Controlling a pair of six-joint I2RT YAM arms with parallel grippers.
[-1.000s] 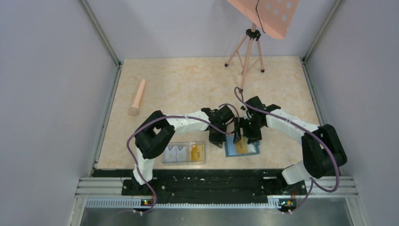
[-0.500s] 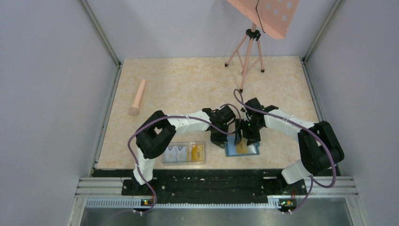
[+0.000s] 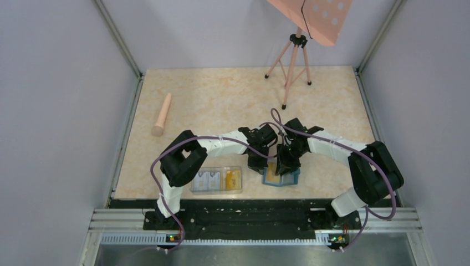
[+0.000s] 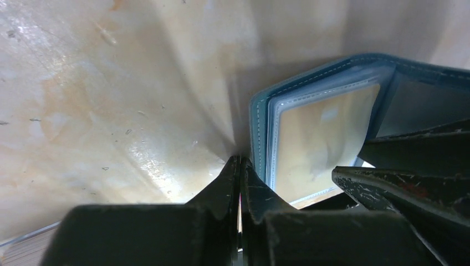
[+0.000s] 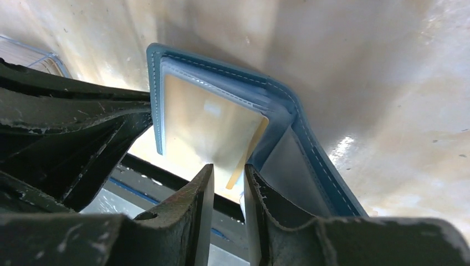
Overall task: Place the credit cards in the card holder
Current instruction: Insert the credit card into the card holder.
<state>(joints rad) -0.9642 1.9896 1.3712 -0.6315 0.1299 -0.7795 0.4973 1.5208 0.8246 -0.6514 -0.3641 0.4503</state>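
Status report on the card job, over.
Left gripper shut, beside card holder. Right gripper narrow around yellow card corner, grip unclear. Card partly in pocket. Nothing blocking.

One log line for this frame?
left hand shut at card holder edge; right hand narrow around yellow card corner, grip unclear; card partly inserted

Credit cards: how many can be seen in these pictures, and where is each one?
4. Two pale cards and one yellow card lie side by side in the clear box; a second yellow card sits in the open card holder. Others may be hidden beneath.
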